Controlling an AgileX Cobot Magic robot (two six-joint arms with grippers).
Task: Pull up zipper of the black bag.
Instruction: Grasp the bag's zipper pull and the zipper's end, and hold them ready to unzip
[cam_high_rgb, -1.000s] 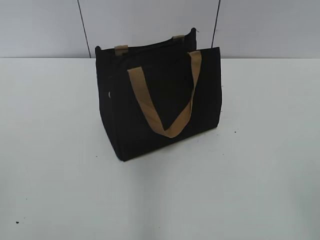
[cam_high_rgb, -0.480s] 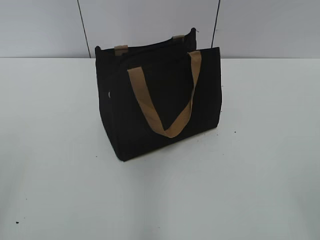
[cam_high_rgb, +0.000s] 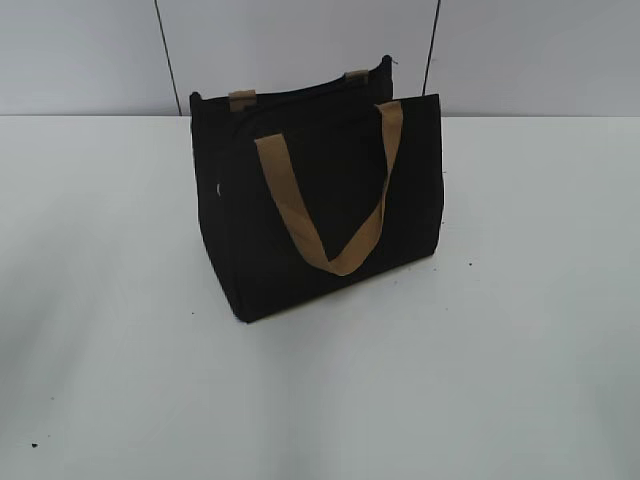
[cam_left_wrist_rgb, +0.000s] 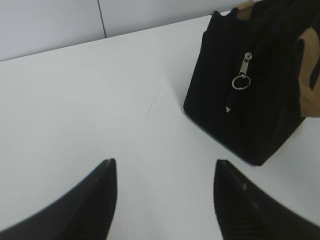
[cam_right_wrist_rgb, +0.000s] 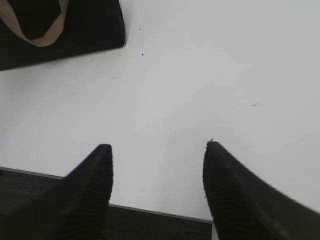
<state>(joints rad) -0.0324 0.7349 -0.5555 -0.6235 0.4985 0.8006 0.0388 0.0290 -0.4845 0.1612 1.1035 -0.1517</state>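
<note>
The black bag (cam_high_rgb: 320, 200) stands upright on the white table, with a tan strap handle (cam_high_rgb: 330, 200) hanging down its front. In the left wrist view the bag (cam_left_wrist_rgb: 260, 100) is at the upper right, and the zipper's silver ring pull (cam_left_wrist_rgb: 241, 81) hangs on its end face. My left gripper (cam_left_wrist_rgb: 162, 167) is open and empty, well short of the bag to its lower left. My right gripper (cam_right_wrist_rgb: 157, 150) is open and empty over the table's near edge; the bag's corner (cam_right_wrist_rgb: 75, 25) lies at the upper left of its view. Neither gripper shows in the exterior view.
The white table (cam_high_rgb: 500, 350) spreads round the bag on all sides. A pale wall with dark seams (cam_high_rgb: 165, 50) runs behind it. The table's front edge and dark floor (cam_right_wrist_rgb: 150, 222) show under the right gripper.
</note>
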